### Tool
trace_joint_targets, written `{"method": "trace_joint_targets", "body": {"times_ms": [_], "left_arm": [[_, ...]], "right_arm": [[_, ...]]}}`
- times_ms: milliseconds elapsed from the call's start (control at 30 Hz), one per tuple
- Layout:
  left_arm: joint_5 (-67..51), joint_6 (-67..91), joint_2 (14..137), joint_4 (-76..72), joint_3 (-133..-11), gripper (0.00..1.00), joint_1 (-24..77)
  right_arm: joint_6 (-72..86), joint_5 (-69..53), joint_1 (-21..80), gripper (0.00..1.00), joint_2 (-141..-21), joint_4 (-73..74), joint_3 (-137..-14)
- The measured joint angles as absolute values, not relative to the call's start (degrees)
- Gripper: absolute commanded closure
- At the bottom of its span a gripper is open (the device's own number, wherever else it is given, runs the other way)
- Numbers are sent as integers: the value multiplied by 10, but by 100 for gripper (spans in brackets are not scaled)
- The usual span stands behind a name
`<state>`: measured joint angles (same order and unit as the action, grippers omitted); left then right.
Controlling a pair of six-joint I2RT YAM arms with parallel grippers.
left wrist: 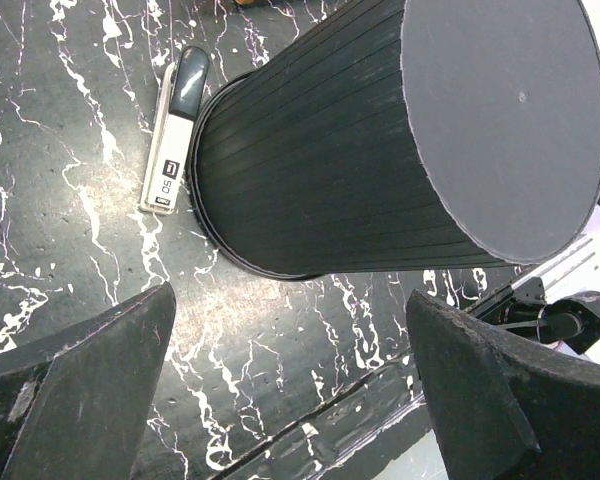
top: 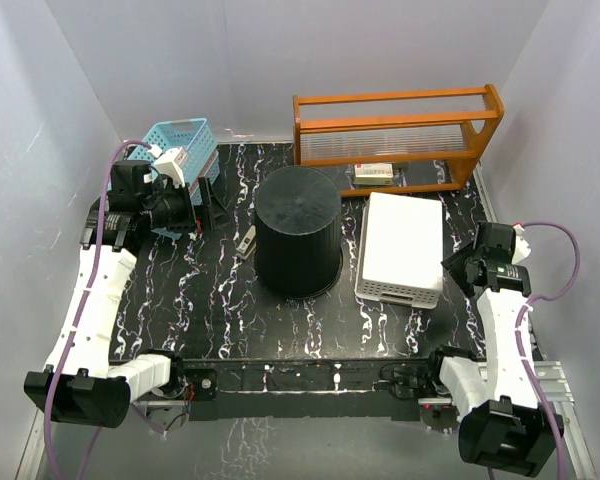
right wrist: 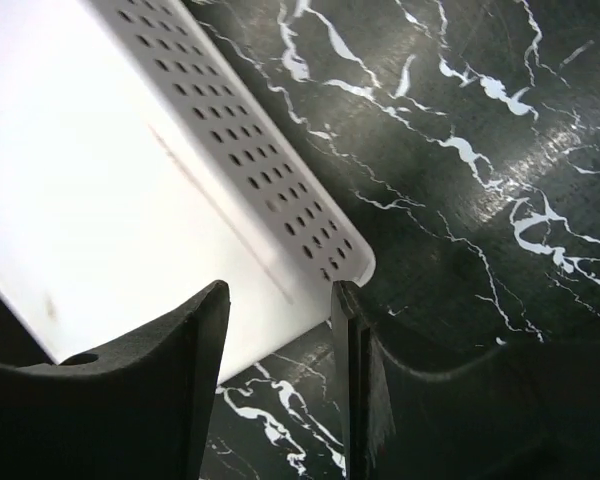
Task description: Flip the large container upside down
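ok so the large container [top: 298, 235] is sitting pretty much in the middle of the desk [top: 180, 310], flat base facing up and the wider rim down on the black marble top, so it's already upside down afaict. There's a stapler [top: 245, 243], white w/ a grey top, lying flat just beside the rim on the left side; can't tell if it actually touches. Left gripper [top: 217, 208] hangs over the far left part of the desk, between the blue basket [top: 185, 145] in the far left corner and the container. In its wrist cam the fingers [left wrist: 90, 380] are spread wide w/ nothing btwn them and the container a bit ahead, no contact. Right gripper [top: 455, 270] is by the right edge, just beside the white basket [top: 400, 248], which lies bottom up right of the container. In its wrist cam there's only a narrow gap btwn the fingers [right wrist: 180, 360], nothing gripped, the basket's perforated corner underneath. Wooden rack [top: 395, 135] w/ a clear ribbed panel stands along the far edge toward the right corner.
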<state>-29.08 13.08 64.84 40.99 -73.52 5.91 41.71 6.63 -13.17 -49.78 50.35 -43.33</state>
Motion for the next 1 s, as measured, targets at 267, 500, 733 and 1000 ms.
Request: {"method": "trace_joint_targets", "body": {"times_ms": [267,500,733,1000], "left_arm": [[-294,143,648,403,-735,1,59],[-289,188,649,376,-731,1,59],[-248,216,658,379,-732,2,59],[-219,239,703,365,-749,2,60]], "right_arm": [[375,-151,-104,49,-479,398,-486],[380,-141,180,49,-608,329,-526],[370,-110,216,61,-760,298,-550],[340,-32,215,62,-851,302,-561]]}}
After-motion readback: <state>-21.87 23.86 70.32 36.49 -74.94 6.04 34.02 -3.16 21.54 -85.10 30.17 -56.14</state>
